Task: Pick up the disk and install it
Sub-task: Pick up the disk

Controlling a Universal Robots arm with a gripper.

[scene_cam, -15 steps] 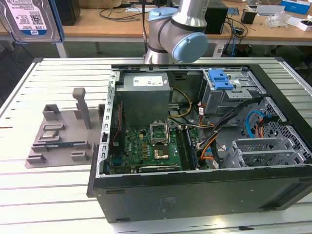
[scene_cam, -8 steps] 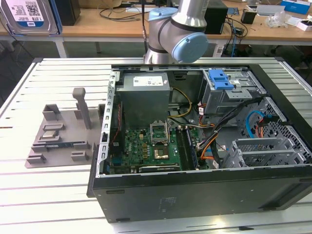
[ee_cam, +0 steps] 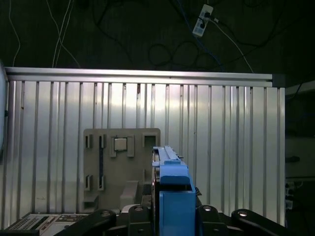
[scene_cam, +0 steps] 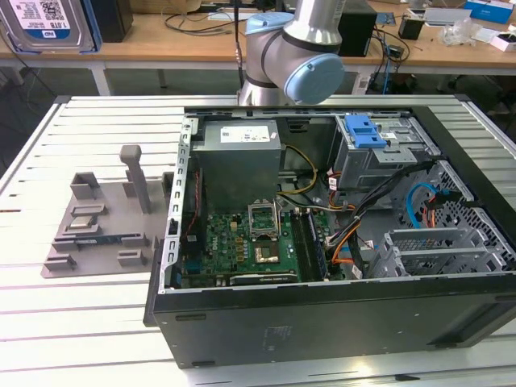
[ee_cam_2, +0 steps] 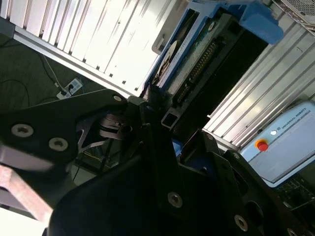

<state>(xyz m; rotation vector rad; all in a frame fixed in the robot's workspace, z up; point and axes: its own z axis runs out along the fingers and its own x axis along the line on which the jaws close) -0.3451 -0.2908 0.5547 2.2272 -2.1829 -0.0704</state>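
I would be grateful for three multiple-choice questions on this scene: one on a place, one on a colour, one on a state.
1. In the exterior view, where is the fixture? A. left of the case B. inside the case C. right of the case
2. What colour are the rails on the disk? A. red B. blue C. yellow
3. What state is the gripper in? A. open B. shut, empty C. shut on the disk
1 A: it lies at the exterior view's left, outside the case. 2 B: blue runs along the disk's edge. 3 C: it clamps the disk in both wrist views.
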